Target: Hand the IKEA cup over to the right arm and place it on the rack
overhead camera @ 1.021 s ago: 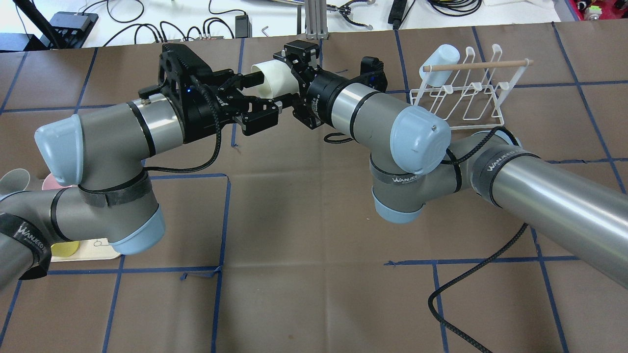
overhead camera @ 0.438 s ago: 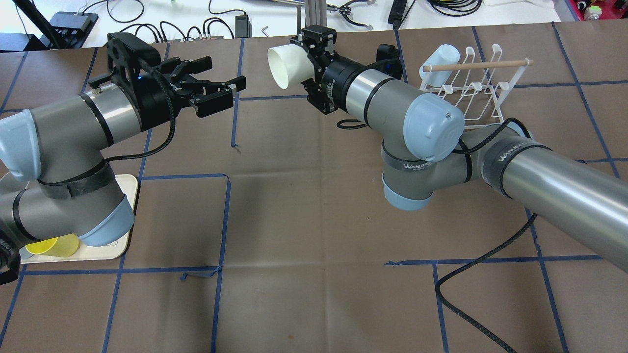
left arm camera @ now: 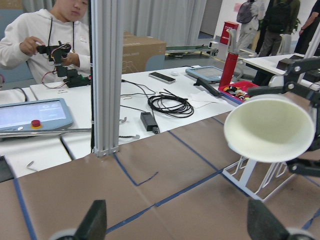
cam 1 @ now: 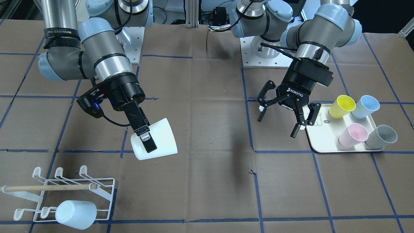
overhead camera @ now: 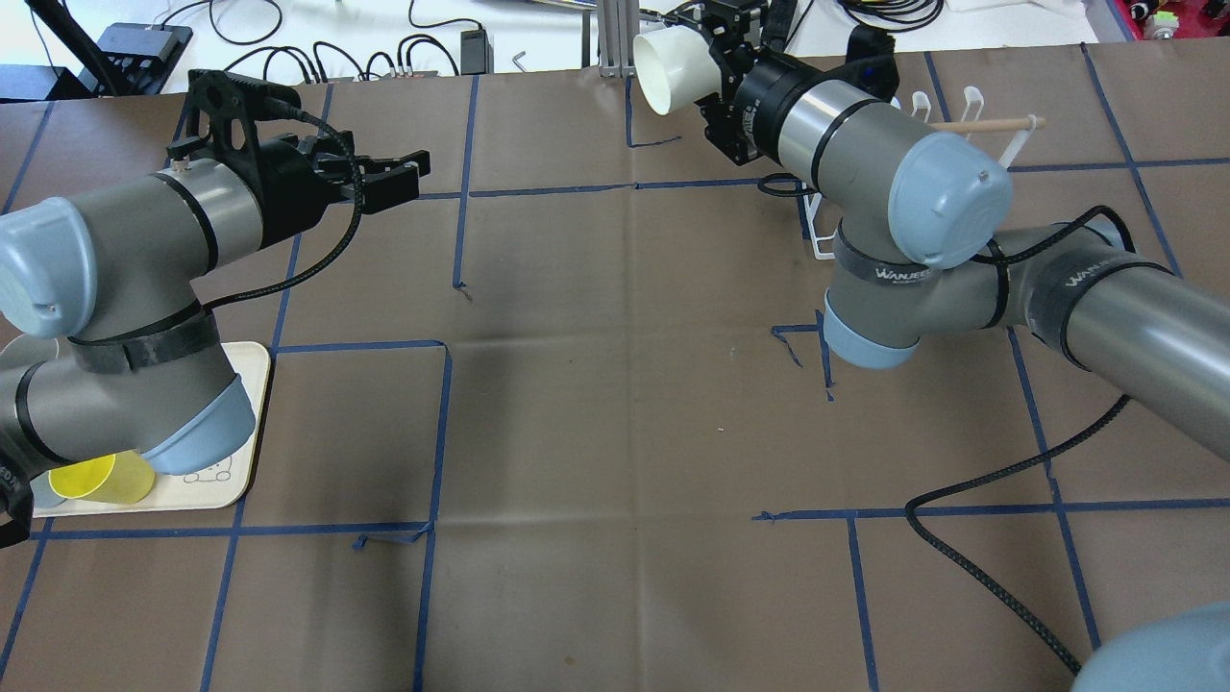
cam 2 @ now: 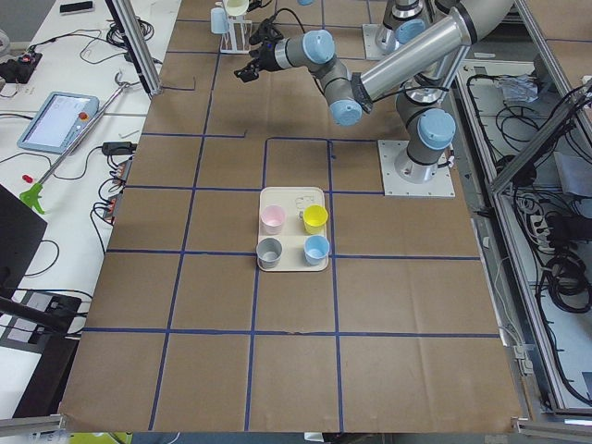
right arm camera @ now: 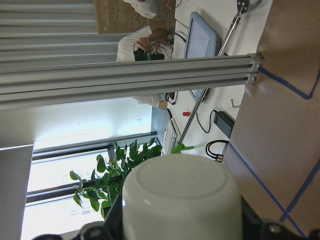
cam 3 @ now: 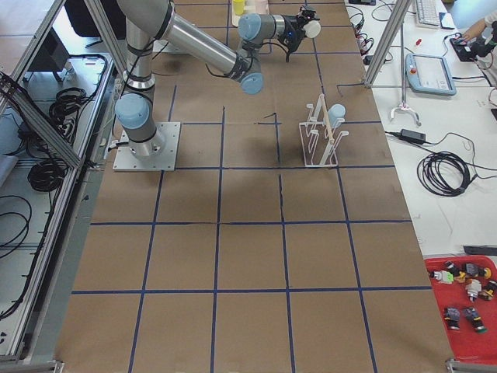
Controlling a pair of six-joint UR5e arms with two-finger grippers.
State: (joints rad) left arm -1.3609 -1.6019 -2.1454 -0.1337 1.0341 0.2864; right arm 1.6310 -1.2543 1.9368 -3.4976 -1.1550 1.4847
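Observation:
My right gripper [cam 1: 147,142] is shut on a white IKEA cup [cam 1: 154,139] and holds it on its side above the table. In the overhead view the cup [overhead camera: 666,67] is at the far edge, its mouth turned left, next to the white wire rack [cam 1: 64,189]. The rack's wooden dowel [overhead camera: 990,123] sticks out behind the right arm. My left gripper [cam 1: 279,124] is open and empty, well apart from the cup, beside the cream tray [cam 1: 323,139]. The left wrist view looks into the cup's mouth [left arm camera: 270,127]. The right wrist view shows its base [right arm camera: 182,200].
A pale blue cup [cam 1: 76,210] hangs on the rack's front row. The tray holds a yellow cup [cam 1: 341,106], a blue cup [cam 1: 365,106], a pink cup [cam 1: 352,134] and a grey cup [cam 1: 381,136]. An aluminium post [left arm camera: 105,75] stands at the table's far edge.
My left gripper has let go of the white cup and drawn back to the left, open. My right gripper has carried the cup right and farther away, towards the rack.

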